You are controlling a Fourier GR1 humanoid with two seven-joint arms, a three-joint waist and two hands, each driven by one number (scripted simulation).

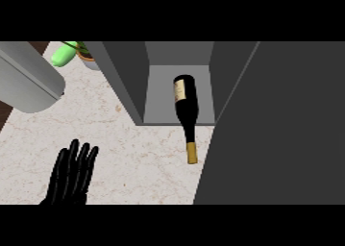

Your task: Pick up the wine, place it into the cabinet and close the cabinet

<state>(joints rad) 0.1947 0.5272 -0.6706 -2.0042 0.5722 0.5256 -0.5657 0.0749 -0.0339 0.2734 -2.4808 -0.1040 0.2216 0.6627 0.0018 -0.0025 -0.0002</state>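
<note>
The wine bottle is dark with a cream label and a gold-capped neck. It lies on its side, its base inside the open grey cabinet and its neck sticking out over the marble counter toward me. The cabinet door is a large dark grey panel swung open at the right, covering much of the view. My left hand rests open at the lower left, fingers straight and pointing up, well apart from the bottle. The right hand does not show.
A large grey cylinder lies at the upper left. Behind it stands a green bottle beside a potted plant. The counter's left edge shows dark floor beyond.
</note>
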